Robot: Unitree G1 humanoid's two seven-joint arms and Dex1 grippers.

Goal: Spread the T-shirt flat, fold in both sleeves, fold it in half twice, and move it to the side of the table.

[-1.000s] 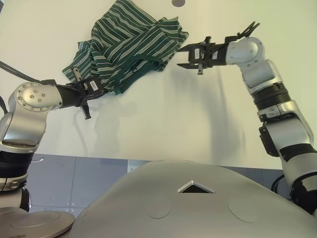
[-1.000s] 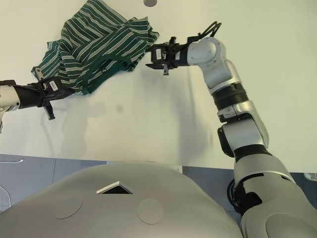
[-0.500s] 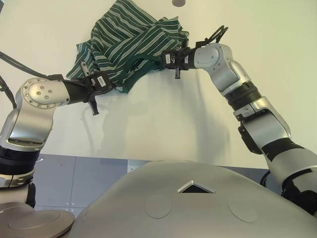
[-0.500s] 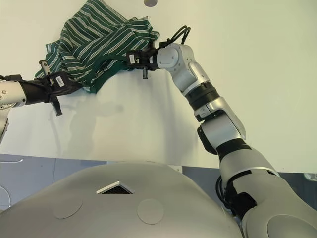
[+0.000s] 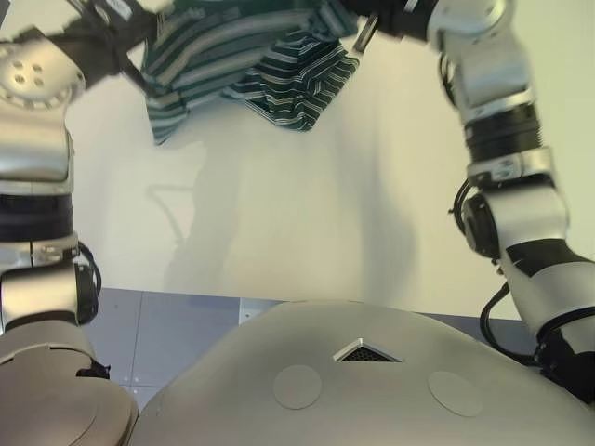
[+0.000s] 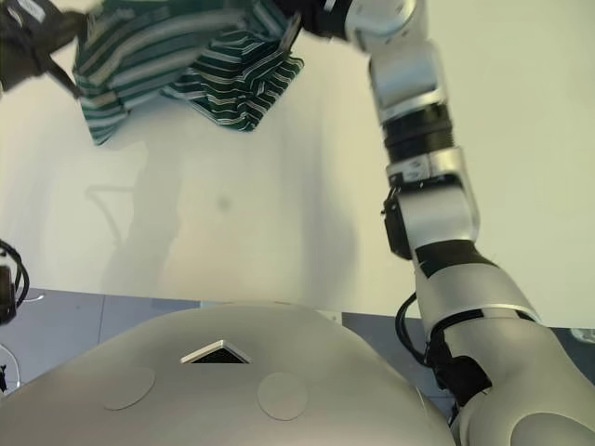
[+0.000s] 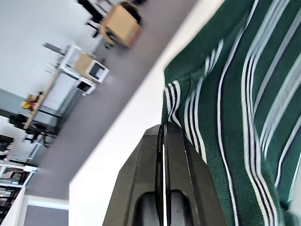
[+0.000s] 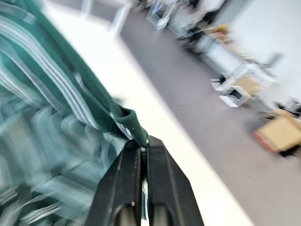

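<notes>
Left eye view: the striped T-shirt [image 5: 256, 70] hangs bunched between both raised arms over the table [image 5: 307, 214]. A second ago it lay crumpled on the surface, with the arms low beside it.
Left wrist view: the left gripper [image 7: 163, 128] is pinched closed on a striped edge of the fabric.
Right wrist view: the right gripper [image 8: 143, 143] is clamped on a ribbed green edge.

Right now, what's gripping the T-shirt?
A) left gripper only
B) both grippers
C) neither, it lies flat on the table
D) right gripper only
B: the left gripper and the right gripper are each shut on a striped edge of the T-shirt, which hangs bunched between them over the table.
</notes>
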